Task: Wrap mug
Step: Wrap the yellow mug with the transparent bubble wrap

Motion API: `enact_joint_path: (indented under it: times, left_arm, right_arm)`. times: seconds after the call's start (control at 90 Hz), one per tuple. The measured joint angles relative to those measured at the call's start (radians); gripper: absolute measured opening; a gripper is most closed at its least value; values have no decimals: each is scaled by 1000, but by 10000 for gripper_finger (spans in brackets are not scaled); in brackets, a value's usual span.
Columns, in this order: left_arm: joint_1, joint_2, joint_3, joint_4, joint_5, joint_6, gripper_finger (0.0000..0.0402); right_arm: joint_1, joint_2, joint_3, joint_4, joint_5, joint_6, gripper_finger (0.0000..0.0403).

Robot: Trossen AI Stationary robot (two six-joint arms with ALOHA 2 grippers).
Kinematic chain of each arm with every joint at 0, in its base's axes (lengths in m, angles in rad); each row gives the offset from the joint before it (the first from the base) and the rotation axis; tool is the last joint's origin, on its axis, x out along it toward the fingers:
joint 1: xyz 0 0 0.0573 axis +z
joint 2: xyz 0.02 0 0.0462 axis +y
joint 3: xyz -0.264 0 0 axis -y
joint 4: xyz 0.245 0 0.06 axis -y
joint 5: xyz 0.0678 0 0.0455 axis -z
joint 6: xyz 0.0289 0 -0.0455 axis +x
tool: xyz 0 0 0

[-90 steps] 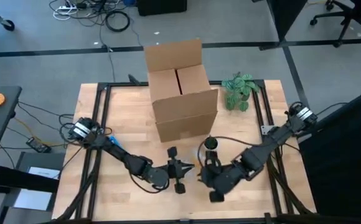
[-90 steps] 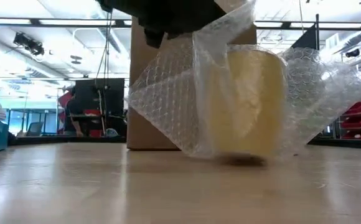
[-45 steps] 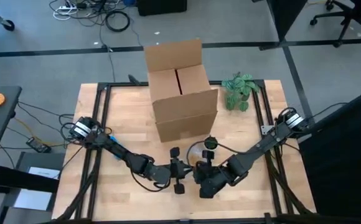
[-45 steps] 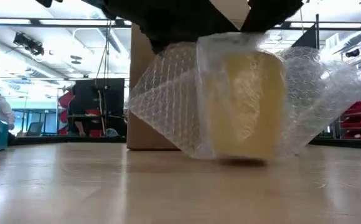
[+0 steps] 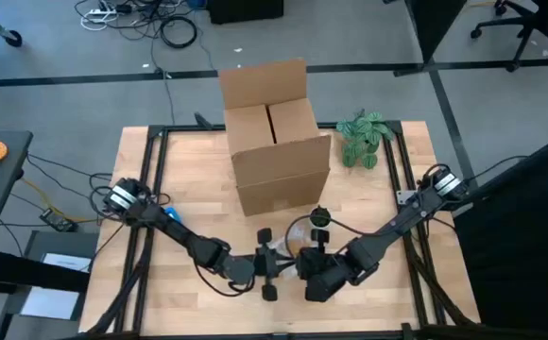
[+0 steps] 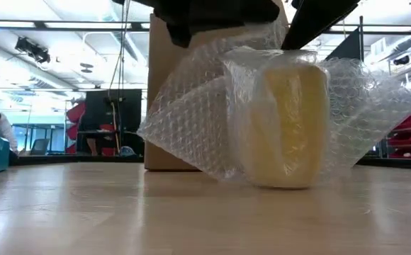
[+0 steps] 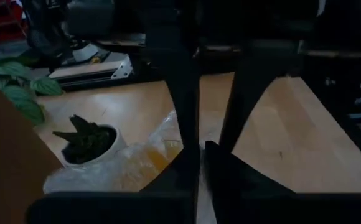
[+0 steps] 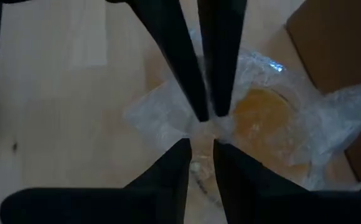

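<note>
Since earlier, clear bumpy bubble wrap [image 6: 212,120] folded closer over the yellow cylindrical mug [image 6: 290,124], upright before the cardboard box [image 5: 274,137]. Left gripper [image 5: 276,262] and right gripper [image 5: 304,264] apparently pinch wrap.

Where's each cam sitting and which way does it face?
High: overhead, angled down; both arms, cardboard box, plant.
Low: table height, level; bubble wrap round yellow mug, arms above.
Left wrist: past left claw to wrap, small potted plant.
Right wrist: down past right claw onto mug.
Shared: wrapped mug.
</note>
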Motion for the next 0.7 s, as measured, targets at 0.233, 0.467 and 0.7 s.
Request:
enact_joint_path:
  times: [0.233,0.467,0.7]
  left_arm:
    - [-6,-1,0,124,-55,127,11]
    - [-77,-45,1,130,-185,306,10]
    - [-222,-151,2,-229,-364,167,10]
  right_arm:
    - [-30,5,0,0,6,0,52]
    - [-41,5,0,-2,26,4,52]
    - [-41,5,0,-8,27,19,52]
